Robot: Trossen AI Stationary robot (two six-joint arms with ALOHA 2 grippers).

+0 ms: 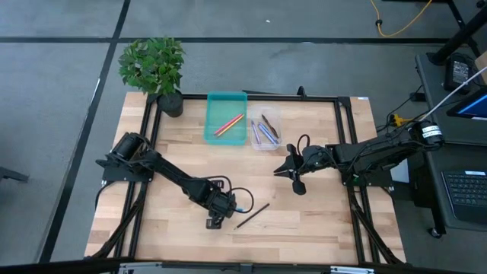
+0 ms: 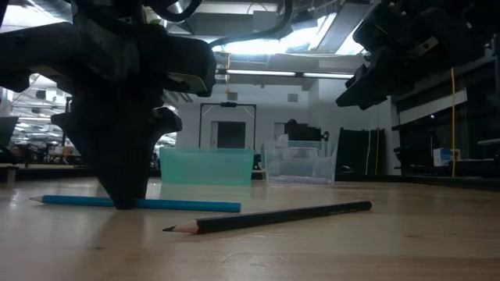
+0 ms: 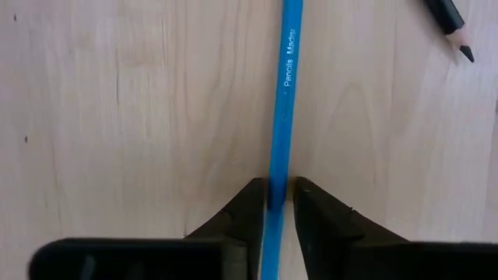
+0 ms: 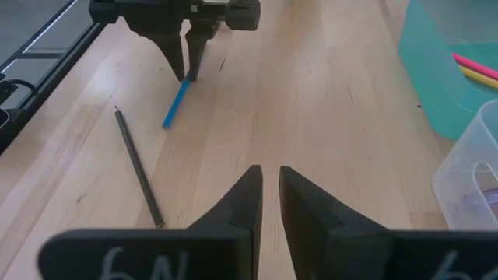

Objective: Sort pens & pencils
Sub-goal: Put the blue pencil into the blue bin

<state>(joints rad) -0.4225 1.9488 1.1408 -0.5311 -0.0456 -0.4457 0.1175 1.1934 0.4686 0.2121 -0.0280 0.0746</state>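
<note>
A blue pencil (image 3: 286, 93) lies flat on the wooden table near its front edge. My left gripper (image 3: 278, 198) points down over it, shut on its shaft; the low view shows the same gripper (image 2: 125, 199) standing on the pencil (image 2: 187, 205). A black pencil (image 1: 252, 215) lies loose just right of it, flat on the wood. Farther right, my right gripper (image 4: 271, 183) hangs above the table, a narrow gap between its fingers, nothing in it. A pink and a yellow stick (image 1: 228, 124) lie in the teal tray (image 1: 226, 106); purple, blue and dark ones (image 1: 264, 131) lie in the clear tray (image 1: 275, 144). My left gripper pinches the blue pencil's shaft (image 3: 278, 175) between its two fingers, at about the middle. The fingers come from above, pointing down, and lie across the pencil. The pencil lies flat on the table along its whole length.
A potted plant (image 1: 156, 72) stands at the far left corner. The two trays sit side by side at the far middle. A black metal frame (image 1: 346, 137) borders the tabletop. Bare wood stretches between the trays and the two loose pencils.
</note>
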